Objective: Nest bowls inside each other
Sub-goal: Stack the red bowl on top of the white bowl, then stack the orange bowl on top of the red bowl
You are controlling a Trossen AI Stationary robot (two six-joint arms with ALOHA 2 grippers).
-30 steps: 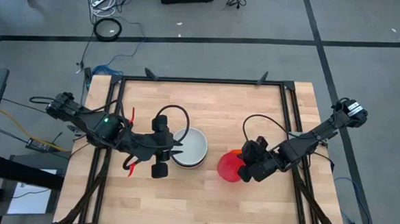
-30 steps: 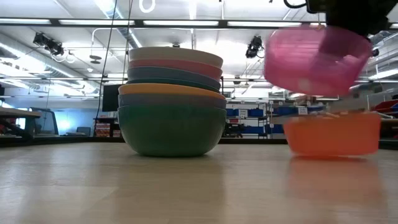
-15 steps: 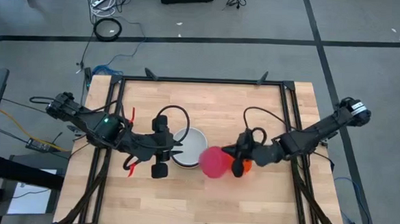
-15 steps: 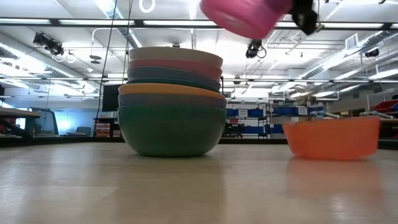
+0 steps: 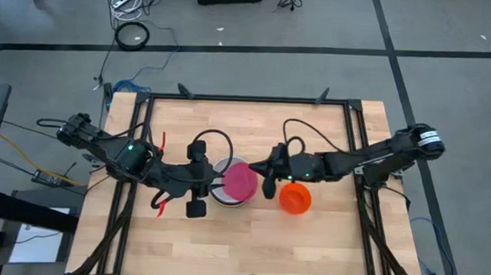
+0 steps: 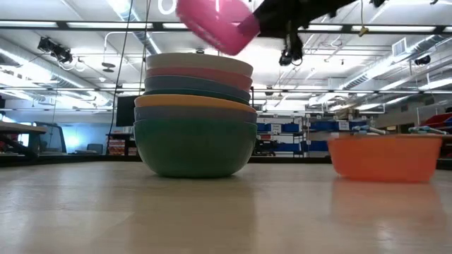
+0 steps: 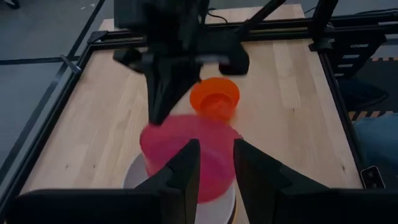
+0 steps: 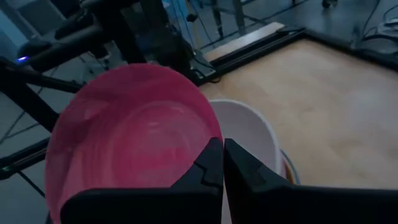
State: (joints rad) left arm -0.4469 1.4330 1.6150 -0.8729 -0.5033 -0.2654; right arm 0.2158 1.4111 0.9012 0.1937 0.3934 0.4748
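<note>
The right hand (image 5: 261,168), clamped on the pink bowl's (image 5: 241,181) rim, holds it tilted above the white-topped stack (image 6: 194,116) mid-tabletop. Next: level and lower it in. The left hand (image 5: 212,186), fingers apart, waits beside the stack; the orange bowl (image 5: 294,197) sits nearby.

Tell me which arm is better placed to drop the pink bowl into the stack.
The right arm. Its gripper is shut on the pink bowl's rim and holds it tilted above the stack of bowls. The left gripper waits beside the stack, holding nothing.
</note>
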